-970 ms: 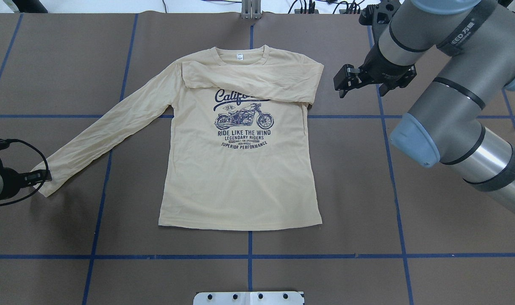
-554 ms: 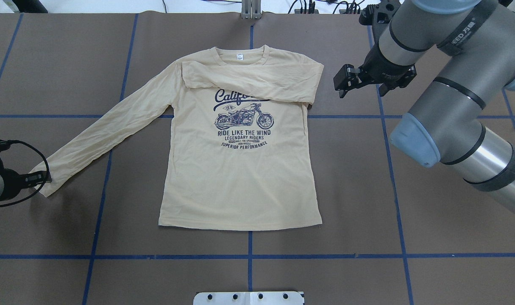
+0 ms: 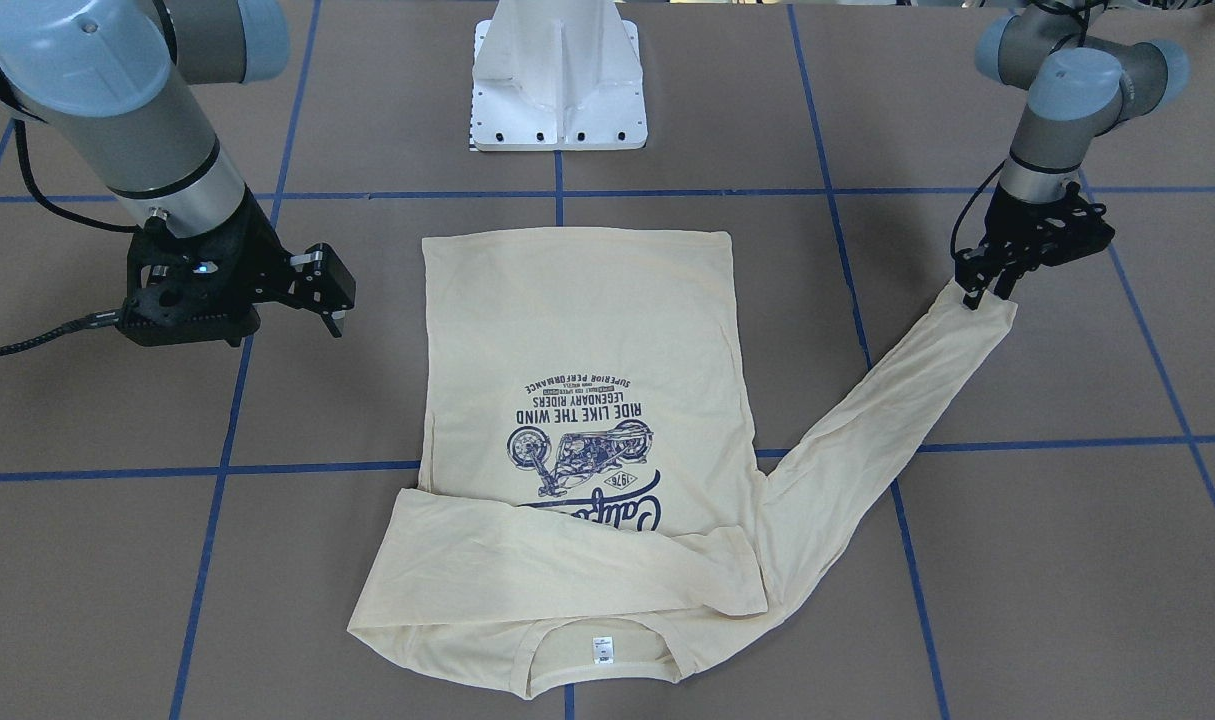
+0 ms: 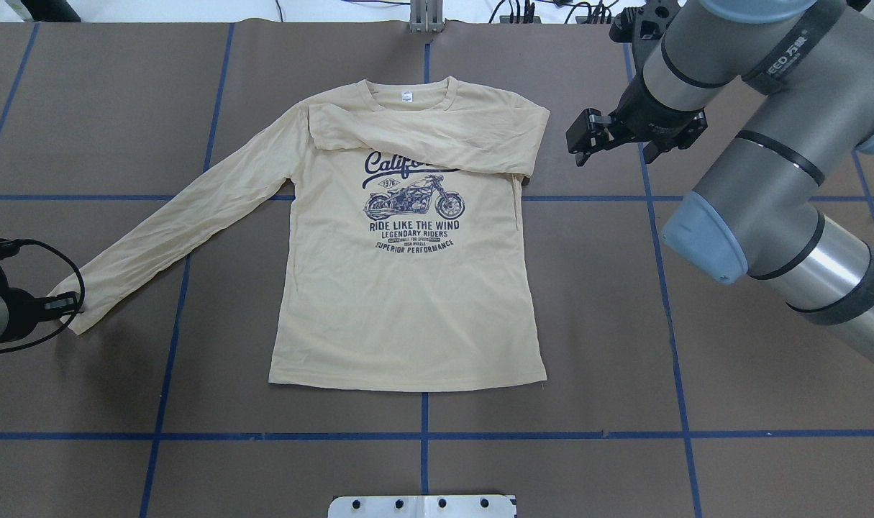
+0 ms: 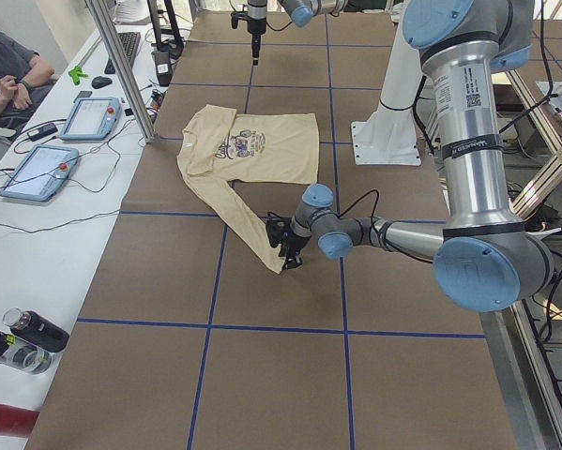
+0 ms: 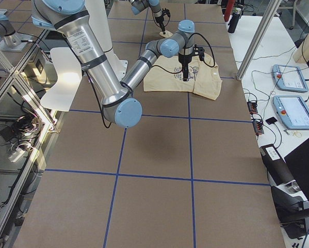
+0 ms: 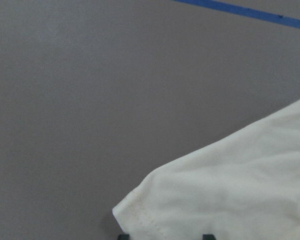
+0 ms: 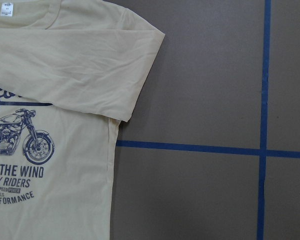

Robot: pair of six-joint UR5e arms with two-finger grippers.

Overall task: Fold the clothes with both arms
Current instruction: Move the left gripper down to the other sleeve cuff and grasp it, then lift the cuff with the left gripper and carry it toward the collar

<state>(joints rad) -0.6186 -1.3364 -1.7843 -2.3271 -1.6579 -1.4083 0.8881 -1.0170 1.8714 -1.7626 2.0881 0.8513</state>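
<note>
— So, where is the T-shirt (image 4: 408, 302)?

— Flat on the brown table (image 4: 695, 324), print side up, with the neck label (image 4: 406, 94) at the edge far from the robot. The folded sleeve (image 4: 422, 137), on the robot's right, lies across the chest and covers the end of the "California" lettering. The outstretched sleeve (image 4: 185, 216) runs diagonally towards the robot's left.

— And the left gripper (image 3: 979, 293)?

— Right at the cuff (image 7: 155, 210) of that sleeve, low on the table. In the wrist view both fingertips (image 7: 122, 235) just show at the bottom edge with a gap between them, and the cuff's stitched corner lies in that gap. The fingers are apart, not pinched on the cloth.

— What about the right gripper (image 4: 601, 137)?

— It hangs above bare table just beside the folded shoulder, clear of the fabric, with nothing in it. Its fingers are spread wide; its wrist view shows only the shirt's shoulder and blue tape lines (image 8: 262, 150).
</note>
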